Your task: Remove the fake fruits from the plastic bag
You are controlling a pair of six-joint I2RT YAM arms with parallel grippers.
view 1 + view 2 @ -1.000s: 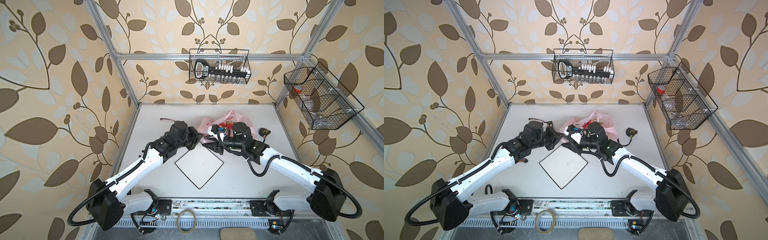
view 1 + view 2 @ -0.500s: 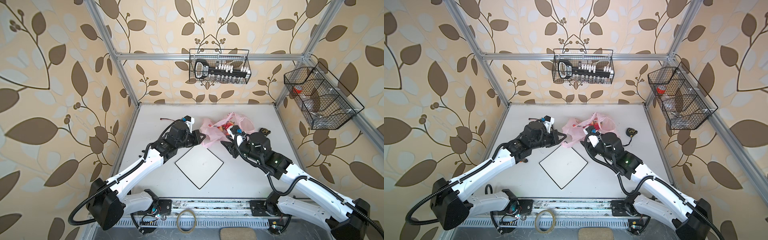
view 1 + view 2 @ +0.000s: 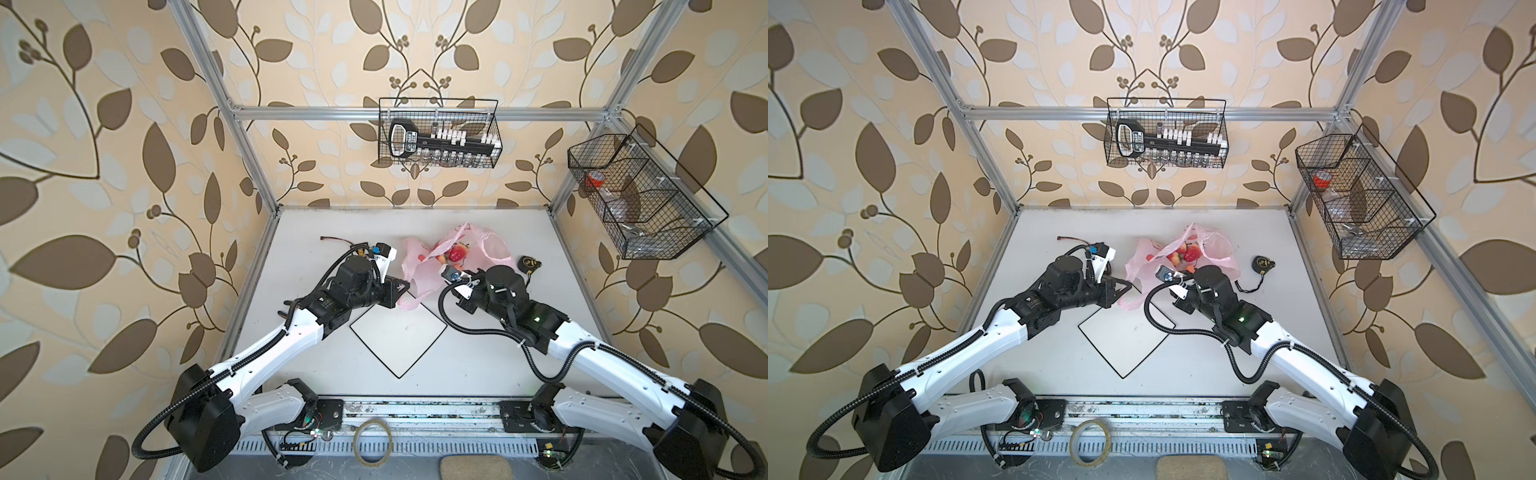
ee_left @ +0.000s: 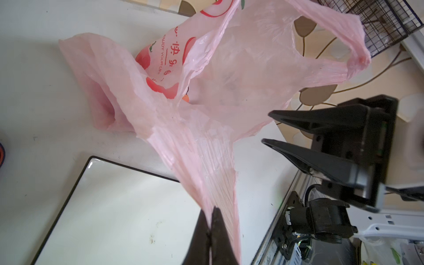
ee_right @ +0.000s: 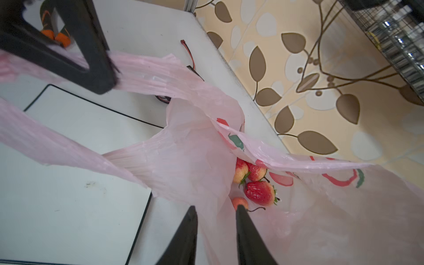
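The pink bag (image 3: 419, 266) lies crumpled on the white counter (image 3: 357, 224), just beyond the far corner of the square black-rimmed plate (image 3: 395, 336), with its mouth gaping upward. The left claw (image 4: 210, 210) is pressed together on one handle of the bag. It holds that handle as a taut, pleated strip above the plate's far corner. The bag's other handle stands up loose on the side away from the plate. The fruits (image 5: 259, 192) are inside the bag, past the rim that faces the plate. Three red-and-yellow strawberries with green tops lie close together there, with a small round pinkish one on a thin stem beside them. The right claw (image 5: 215, 207) is spread, with a clear gap between its fingers, and its tips are at the bag's open rim near the plate's far right edge. Thin film from that rim shows between the fingers, and the round fruit lies well below the tips. Whether the fingers touch the film cannot be told.
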